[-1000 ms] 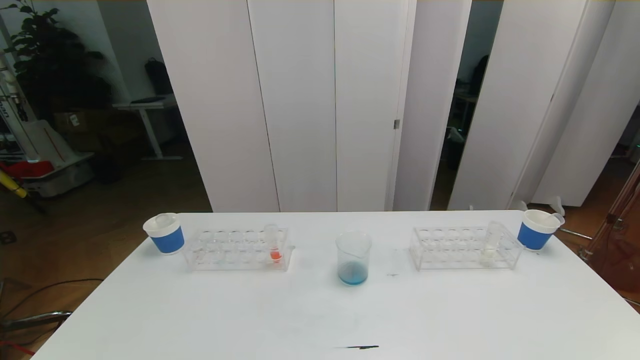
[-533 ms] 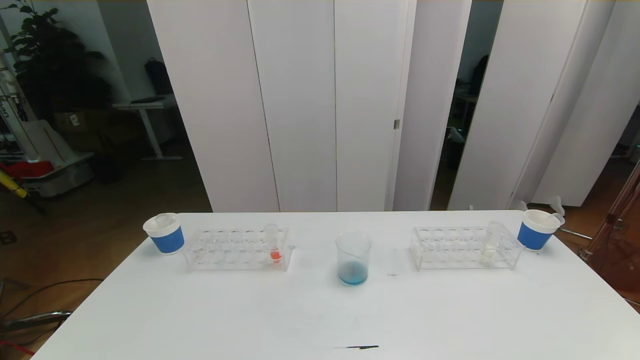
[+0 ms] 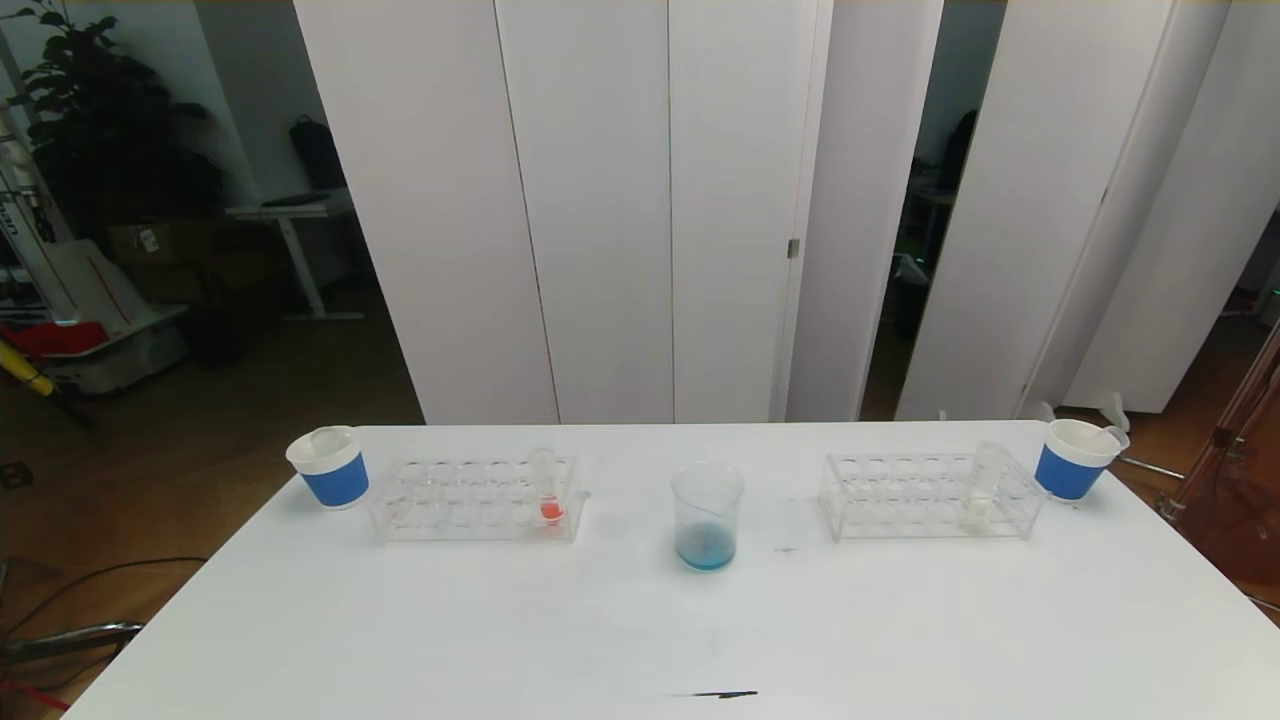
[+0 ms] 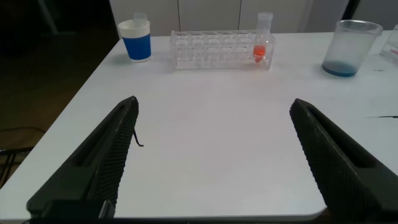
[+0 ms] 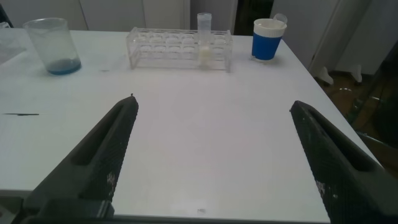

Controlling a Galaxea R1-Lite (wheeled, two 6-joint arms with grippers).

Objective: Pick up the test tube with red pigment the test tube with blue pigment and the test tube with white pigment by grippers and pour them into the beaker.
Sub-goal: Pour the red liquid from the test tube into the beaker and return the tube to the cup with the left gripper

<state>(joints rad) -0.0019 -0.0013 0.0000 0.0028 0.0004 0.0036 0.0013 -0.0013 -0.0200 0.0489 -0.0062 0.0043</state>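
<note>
The beaker (image 3: 707,520) stands mid-table with a little blue liquid at its bottom. The test tube with red pigment (image 3: 545,490) is upright in the left clear rack (image 3: 470,500). Upright in the right rack (image 3: 920,495) is the test tube with white pigment (image 3: 983,490). No test tube with blue pigment shows. Neither gripper appears in the head view. In the left wrist view my left gripper (image 4: 214,102) is open over bare table near the front edge, well short of the red tube (image 4: 263,38). My right gripper (image 5: 214,102) is likewise open and empty, short of the white tube (image 5: 204,38).
A white paper cup with a blue band (image 3: 328,466) stands left of the left rack, and another (image 3: 1075,459) stands right of the right rack. A thin black mark (image 3: 720,693) lies near the table's front edge. White partition panels stand behind the table.
</note>
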